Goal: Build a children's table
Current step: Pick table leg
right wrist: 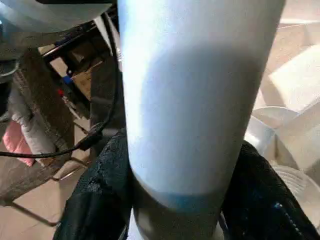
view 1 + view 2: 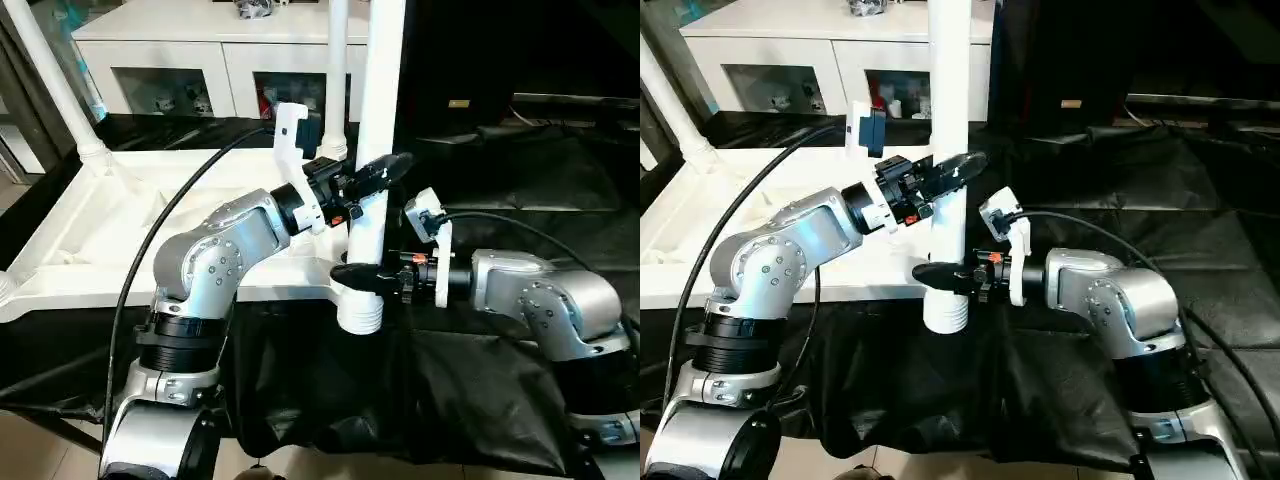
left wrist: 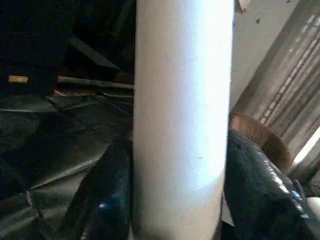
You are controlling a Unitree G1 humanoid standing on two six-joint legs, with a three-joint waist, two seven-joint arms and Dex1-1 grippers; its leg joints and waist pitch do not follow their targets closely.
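Left eye view: left gripper (image 2: 372, 178) above right gripper (image 2: 368, 277), both clamped on upright leg (image 2: 377, 120).

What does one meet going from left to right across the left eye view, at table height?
White plastic ribbed tabletop → silver left forearm → upright white tapered tube leg → silver right forearm.
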